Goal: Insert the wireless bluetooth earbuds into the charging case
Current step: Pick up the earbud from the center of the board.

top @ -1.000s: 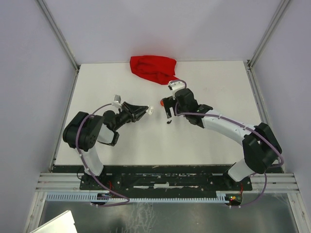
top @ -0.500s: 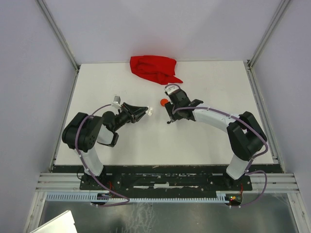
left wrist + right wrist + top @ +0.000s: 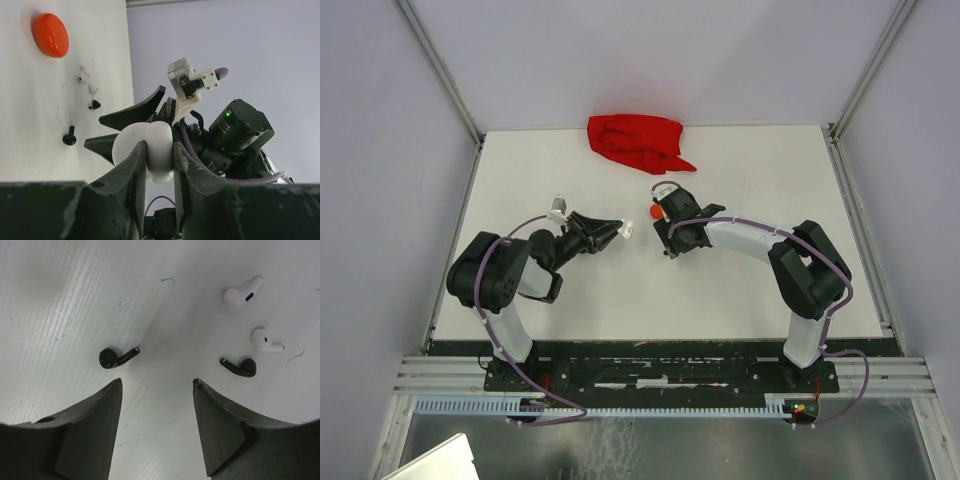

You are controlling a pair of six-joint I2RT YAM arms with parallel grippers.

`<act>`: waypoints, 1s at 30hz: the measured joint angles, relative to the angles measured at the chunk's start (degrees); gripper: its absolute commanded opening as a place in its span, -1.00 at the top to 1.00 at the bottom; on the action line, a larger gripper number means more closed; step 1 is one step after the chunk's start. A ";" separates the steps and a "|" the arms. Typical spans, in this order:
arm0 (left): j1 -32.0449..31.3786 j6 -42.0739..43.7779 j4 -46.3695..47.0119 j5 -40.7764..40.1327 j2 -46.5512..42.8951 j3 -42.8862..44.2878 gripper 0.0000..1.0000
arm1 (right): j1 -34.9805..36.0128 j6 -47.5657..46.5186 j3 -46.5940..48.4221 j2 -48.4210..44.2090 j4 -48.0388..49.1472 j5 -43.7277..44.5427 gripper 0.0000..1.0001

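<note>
The right gripper has dropped low over the table, its jaws narrowed to part-open and empty (a pick looks near); one black earbud lies just beyond one fingertip, a second black earbud beyond the other, white earbuds farther off; the left gripper stays clamped on the white case.

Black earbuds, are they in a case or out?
Out: one black earbud and the second black earbud lie bare on the table, outside any case.
</note>
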 measured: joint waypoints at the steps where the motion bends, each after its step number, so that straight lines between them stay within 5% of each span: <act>1: 0.00 0.00 0.04 0.00 0.00 0.00 0.94 | 0.17 -0.09 0.04 0.11 -0.07 -0.04 -0.33; 30: 1.92 -0.48 1.73 0.61 0.04 -0.20 0.94 | 1.86 -1.40 5.88 7.45 1.79 2.34 -0.31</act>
